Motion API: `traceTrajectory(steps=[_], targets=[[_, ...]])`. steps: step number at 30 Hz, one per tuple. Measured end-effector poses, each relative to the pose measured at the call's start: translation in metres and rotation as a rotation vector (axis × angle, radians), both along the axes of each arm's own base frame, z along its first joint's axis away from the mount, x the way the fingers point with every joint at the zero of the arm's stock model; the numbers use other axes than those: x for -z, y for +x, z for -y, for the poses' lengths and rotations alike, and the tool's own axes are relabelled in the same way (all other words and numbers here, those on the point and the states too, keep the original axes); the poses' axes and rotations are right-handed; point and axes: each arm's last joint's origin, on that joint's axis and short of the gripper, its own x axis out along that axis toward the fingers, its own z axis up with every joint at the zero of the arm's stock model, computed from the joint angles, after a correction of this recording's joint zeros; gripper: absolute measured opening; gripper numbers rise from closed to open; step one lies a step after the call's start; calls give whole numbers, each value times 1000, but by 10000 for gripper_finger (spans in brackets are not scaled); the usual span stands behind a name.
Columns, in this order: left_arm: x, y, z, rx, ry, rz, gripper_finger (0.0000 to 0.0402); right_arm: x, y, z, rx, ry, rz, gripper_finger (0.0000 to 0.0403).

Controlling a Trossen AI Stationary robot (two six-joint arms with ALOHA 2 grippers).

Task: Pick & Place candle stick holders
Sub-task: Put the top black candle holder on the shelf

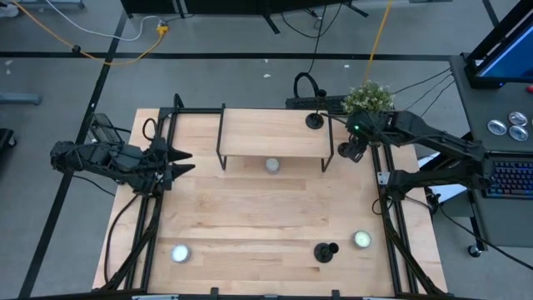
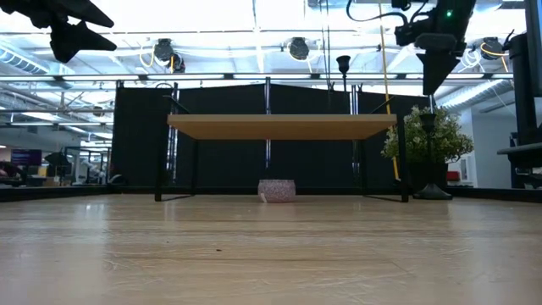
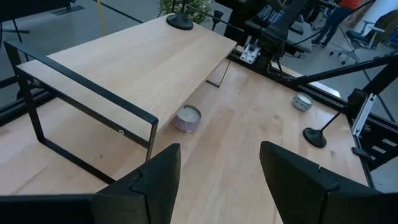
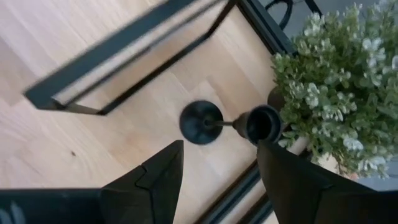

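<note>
One candle stick holder (image 1: 314,121) stands on the shelf's (image 1: 250,133) far right corner. The spread, empty right tool (image 4: 217,163) hovers above another (image 4: 205,122); a third (image 1: 324,252) waits near the surface's (image 1: 250,208) near edge.

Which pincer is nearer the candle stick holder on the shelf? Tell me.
Right. The right pincer hovers just beside the candle stick holder at the shelf's corner; the left pincer waits across the table.

A low shelf (image 2: 279,127) on black legs stands toward the far edge of the worktop (image 2: 271,254), with a pale candle (image 2: 277,191) beneath it. A black candle stick holder (image 2: 343,63) stands on the shelf top. A pincer (image 2: 436,63) hangs open at the far right corner beside a potted plant (image 2: 428,144).
</note>
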Motion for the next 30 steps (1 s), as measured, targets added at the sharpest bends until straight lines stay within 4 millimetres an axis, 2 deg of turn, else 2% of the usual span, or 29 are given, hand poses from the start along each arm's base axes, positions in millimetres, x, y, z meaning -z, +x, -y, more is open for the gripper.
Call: traceTrajectory(steps=[19, 26, 30], targets=[[0, 0, 1, 31, 13, -7, 225, 3, -12, -3, -120, 41, -173, 196], [0, 0, 0, 3, 35, -7, 225, 2, -2, 2, -156, -11, -114, 196], [0, 0, 0, 2, 34, -7, 225, 6, 7, 7, -198, -23, -138, 196]])
